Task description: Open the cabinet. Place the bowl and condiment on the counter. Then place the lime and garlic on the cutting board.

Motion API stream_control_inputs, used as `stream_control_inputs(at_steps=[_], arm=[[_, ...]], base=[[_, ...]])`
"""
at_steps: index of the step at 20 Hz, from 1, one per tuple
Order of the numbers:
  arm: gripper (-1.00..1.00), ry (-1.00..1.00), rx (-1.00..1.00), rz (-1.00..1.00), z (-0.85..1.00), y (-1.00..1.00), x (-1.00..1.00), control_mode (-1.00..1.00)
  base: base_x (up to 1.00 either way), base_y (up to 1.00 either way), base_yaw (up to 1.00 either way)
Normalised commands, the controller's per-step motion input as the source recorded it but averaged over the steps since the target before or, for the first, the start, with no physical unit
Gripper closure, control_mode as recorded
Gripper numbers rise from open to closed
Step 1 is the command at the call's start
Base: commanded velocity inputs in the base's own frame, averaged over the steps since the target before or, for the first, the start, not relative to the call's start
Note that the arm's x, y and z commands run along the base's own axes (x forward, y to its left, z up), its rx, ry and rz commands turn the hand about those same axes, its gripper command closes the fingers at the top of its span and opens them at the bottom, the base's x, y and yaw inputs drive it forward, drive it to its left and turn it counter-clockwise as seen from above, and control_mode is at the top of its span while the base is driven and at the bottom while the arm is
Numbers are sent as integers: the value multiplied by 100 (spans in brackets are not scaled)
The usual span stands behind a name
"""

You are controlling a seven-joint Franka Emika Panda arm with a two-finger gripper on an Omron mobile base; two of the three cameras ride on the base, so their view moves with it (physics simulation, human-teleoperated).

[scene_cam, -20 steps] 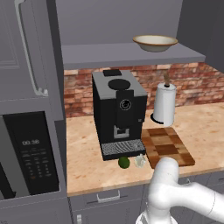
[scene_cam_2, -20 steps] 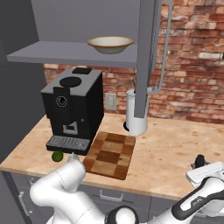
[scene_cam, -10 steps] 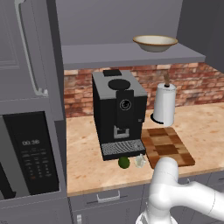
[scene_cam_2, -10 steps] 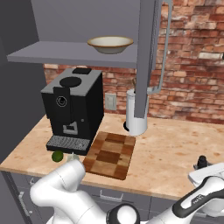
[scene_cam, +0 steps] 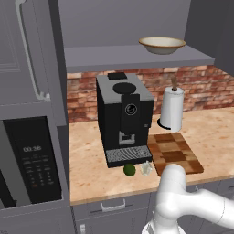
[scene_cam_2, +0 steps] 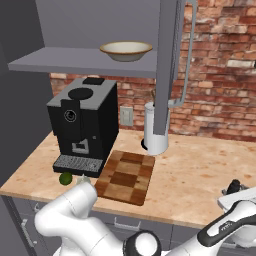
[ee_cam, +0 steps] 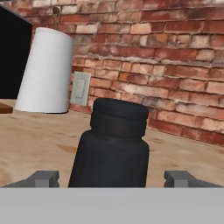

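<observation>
The gripper [ee_cam: 112, 178] is spread wide, its fingertips [ee_cam: 43, 178] clear of the condiment [ee_cam: 111, 148], which is tilted between them on the worktop [ee_cam: 35, 140]. The bowl [scene_cam: 162, 45] sits on the cabinet [scene_cam: 137, 57] shelf. Lime [scene_cam: 130, 169] and garlic [scene_cam: 146, 168] lie beside the cutting board [scene_cam: 176, 153].

Black coffee machine [scene_cam: 124, 119], white paper-towel roll [scene_cam: 172, 109] beside it, microwave [scene_cam: 31, 160], brick backsplash [scene_cam_2: 220, 80].

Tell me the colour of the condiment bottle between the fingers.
Black all over, cap included. The condiment bottle shows best in the hand view.
</observation>
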Motion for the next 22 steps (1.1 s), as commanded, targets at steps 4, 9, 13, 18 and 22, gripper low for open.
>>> stream_control_inputs(at_steps=[4,9,13,18,22], arm=[[-100,0,0,0,-24,-27,0,-100],[-100,-9,0,0,10,-8,-20,-100],[-100,-18,0,0,34,0,-78,-100],[-100,-17,0,-4,43,12,-72,-100],[-100,-13,-7,-8,41,49,-55,-100]], base=[[0,0,0],[0,0,0],[0,0,0],[0,0,0],[0,0,0]])
